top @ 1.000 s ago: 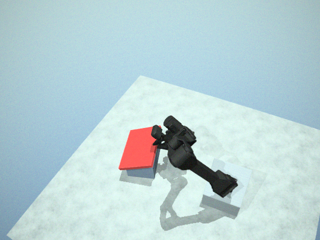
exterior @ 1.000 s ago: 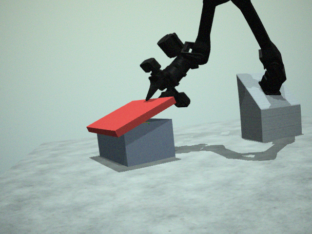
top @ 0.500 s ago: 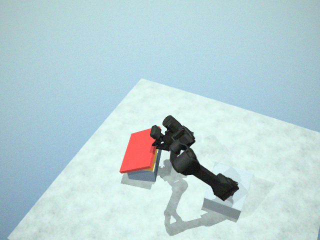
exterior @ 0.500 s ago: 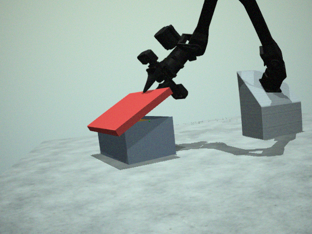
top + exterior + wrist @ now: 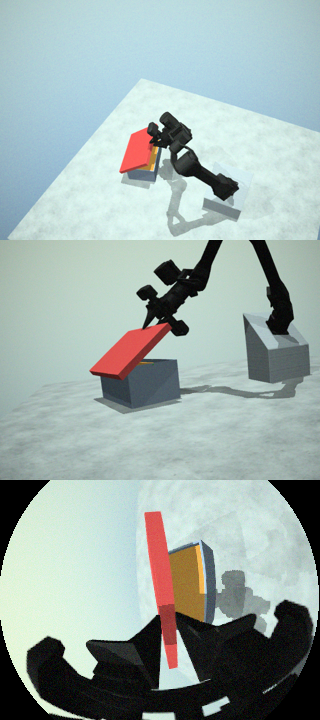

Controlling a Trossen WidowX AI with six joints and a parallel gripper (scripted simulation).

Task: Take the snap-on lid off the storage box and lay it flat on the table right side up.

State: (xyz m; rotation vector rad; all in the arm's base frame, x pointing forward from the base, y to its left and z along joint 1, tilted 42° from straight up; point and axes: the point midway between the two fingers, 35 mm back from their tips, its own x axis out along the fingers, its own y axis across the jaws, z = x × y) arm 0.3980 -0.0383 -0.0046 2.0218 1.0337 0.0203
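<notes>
The red lid point(image 5: 138, 149) point(image 5: 130, 351) point(image 5: 159, 570) is tilted steeply over the storage box. Its edge near the arm is raised, and its far edge is low, at the box's far rim. The blue-grey box point(image 5: 142, 175) point(image 5: 155, 384) point(image 5: 210, 580) stands on the table, partly uncovered, with an orange inside showing. My gripper point(image 5: 152, 144) point(image 5: 147, 327) point(image 5: 167, 616) is shut on the raised edge of the lid, one finger on the top face and one beneath. The lower fingertip is hidden behind the lid in the exterior view.
The arm's grey wedge-shaped base point(image 5: 222, 208) point(image 5: 288, 364) stands on the table point(image 5: 85, 196) point(image 5: 160, 441), on the raised-edge side of the lid. The table's far-left edge lies beyond the box in the top view. The arm's shadow falls between box and base.
</notes>
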